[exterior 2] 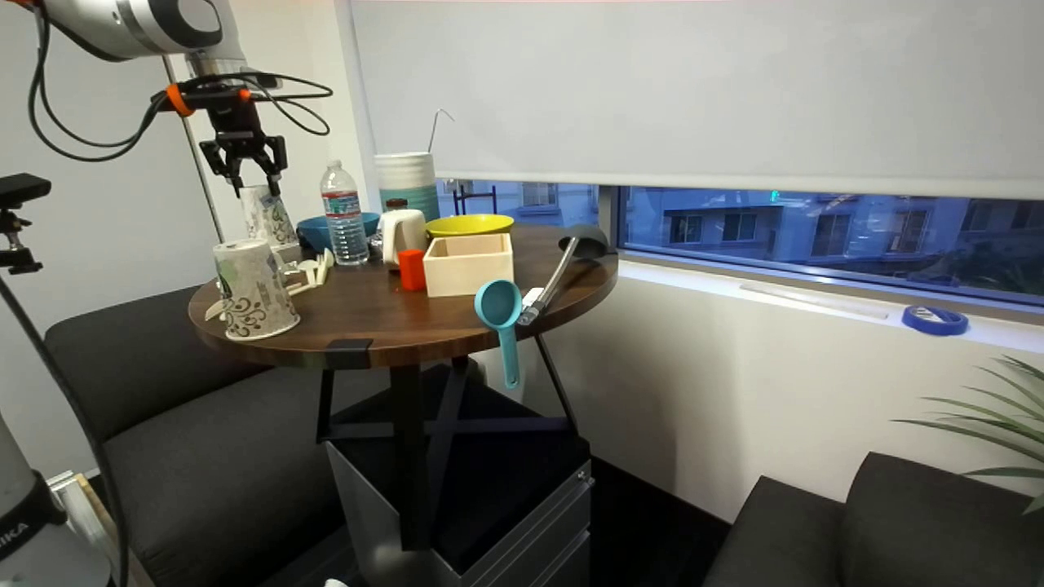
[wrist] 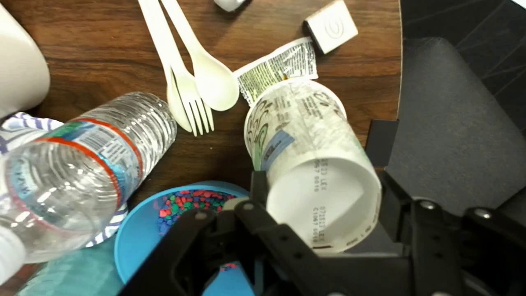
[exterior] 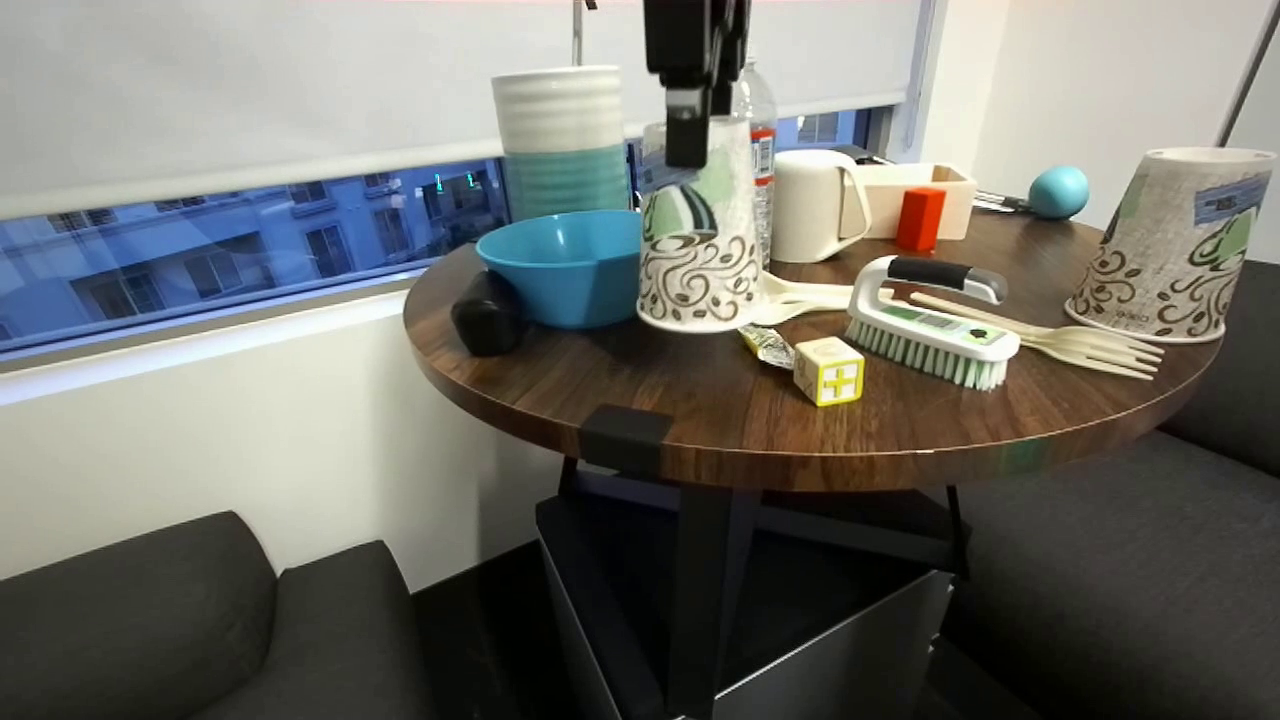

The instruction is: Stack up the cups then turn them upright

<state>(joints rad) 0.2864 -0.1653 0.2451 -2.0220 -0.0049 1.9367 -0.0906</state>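
Note:
Two white paper cups with dark swirl prints are upside down, one on the round table (exterior: 560,390) and the other just above it. One of them, the cup (exterior: 700,270) beside the blue bowl, is between the fingers of my gripper (wrist: 322,189). In the wrist view, pads press on both sides of its raised base, and its wide rim is toward the table. From an exterior view, the gripper (exterior 2: 257,189) comes straight down over this cup (exterior 2: 267,218). The second cup (exterior: 1170,250) stands apart near the table edge, outside the wrist view; an exterior view has this cup (exterior 2: 254,293) in front.
Close to the held cup are a blue bowl (exterior: 565,265), a water bottle (wrist: 86,152), a wrapper (wrist: 279,65) and a small block (exterior: 828,370). A brush (exterior: 930,320) and plastic forks (exterior: 1090,345) lie between the cups. Behind stand a white mug (exterior: 810,205) and a wooden box (exterior 2: 469,265).

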